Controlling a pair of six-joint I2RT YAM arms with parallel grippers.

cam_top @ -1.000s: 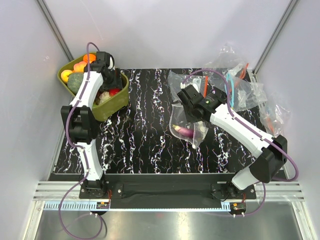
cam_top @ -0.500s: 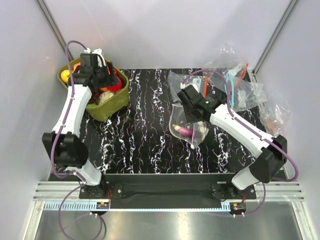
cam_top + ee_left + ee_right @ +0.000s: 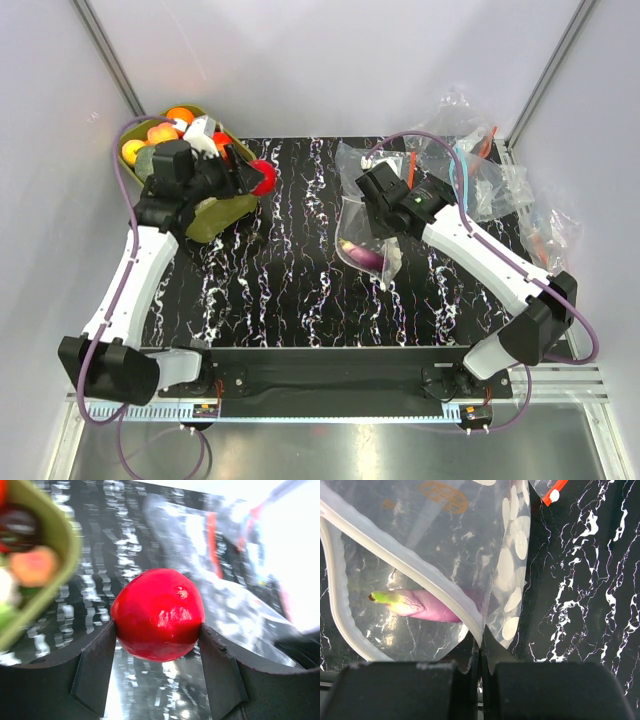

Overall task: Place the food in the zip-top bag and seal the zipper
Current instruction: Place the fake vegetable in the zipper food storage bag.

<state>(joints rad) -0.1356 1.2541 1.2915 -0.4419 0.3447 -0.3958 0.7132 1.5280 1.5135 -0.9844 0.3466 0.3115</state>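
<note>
- Mid-carry over the black marbled table point(image 3: 300, 270): the red fruit point(image 3: 159, 614) could squirt out of my left claw point(image 3: 157, 627). It is round and glossy, and only two flat pads bear on its sides.
- A fruit dropped here would likely roll across the table, away from the zip-top bag point(image 3: 512, 555).
- The bag's mouth is the next worry. I lift it by one point on its rim, so the thin film may sag and narrow the gap before the fruit gets there.
- If the fruit comes in low and catches the zipper point(image 3: 410, 562), the push could drag the strip out of my right claw point(image 3: 480, 650).
- Tilt the bag too far and the purple eggplant point(image 3: 427, 607) lying inside it could slide back toward the opening.
- Left claw: jaws well apart but not free, clamped on the red fruit across its widest part. From above it sits just beyond the rim of the olive-green tub point(image 3: 215, 215), well apart from the bag.
- Right claw: fingers pressed together, pinching the bag's rim where the zipper runs between them. The mouth gapes to the left of the grip.
- The bag hangs right of the table's centre, near the pile of other bags point(image 3: 480, 170). More food point(image 3: 165, 130) waits in the tub.
</note>
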